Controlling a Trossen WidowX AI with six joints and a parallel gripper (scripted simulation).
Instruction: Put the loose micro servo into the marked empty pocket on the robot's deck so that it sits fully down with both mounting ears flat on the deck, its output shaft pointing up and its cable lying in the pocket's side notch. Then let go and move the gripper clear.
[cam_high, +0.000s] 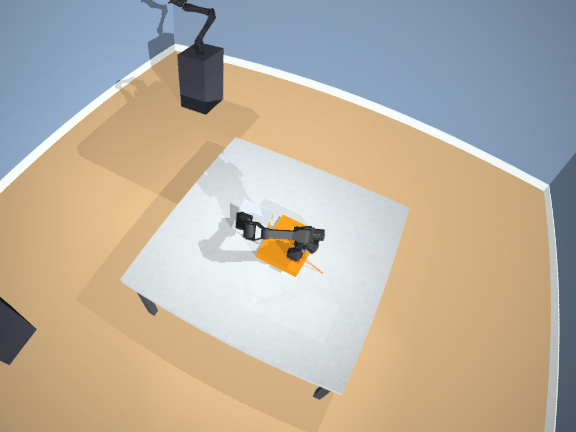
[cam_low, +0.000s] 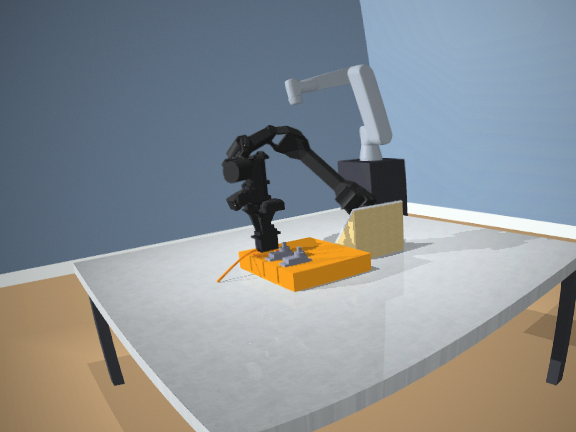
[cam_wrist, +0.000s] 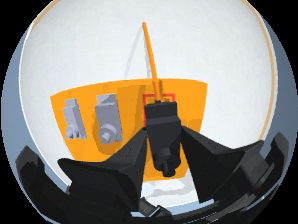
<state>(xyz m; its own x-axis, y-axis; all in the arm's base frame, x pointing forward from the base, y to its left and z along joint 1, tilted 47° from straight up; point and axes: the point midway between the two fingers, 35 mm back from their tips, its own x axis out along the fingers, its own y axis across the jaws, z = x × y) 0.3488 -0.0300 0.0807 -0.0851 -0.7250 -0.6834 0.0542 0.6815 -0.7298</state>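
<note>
Insertion stage, three views. The gripper (cam_wrist: 162, 137) is clamped on the micro servo (cam_wrist: 161, 123), whose dark body hangs between the two fingers with its long axis running level along the deck (cam_wrist: 83, 94). In the wrist view the servo sits at the centre, its far end overlapping the red-outlined pocket (cam_wrist: 160, 100) at 12 o'clock from the fingertips; the grip on the flanks leaves the underside free to enter the opening. The orange cable (cam_wrist: 150, 56) trails from the pocket's far edge toward 12 o'clock across the table (cam_wrist: 220, 36), the side on which the notch presumably lies, though the notch itself cannot be made out. Two grey seated servos (cam_wrist: 107, 117) occupy pockets at 9 o'clock of the held one. In the exterior view the gripper (cam_low: 265, 244) points straight down at the deck's (cam_low: 320, 270) left end, with the cable (cam_low: 233, 270) draped over the edge. Whether the ears rest flat is hidden by the fingers; judged, seating is under way and release remains.
</note>
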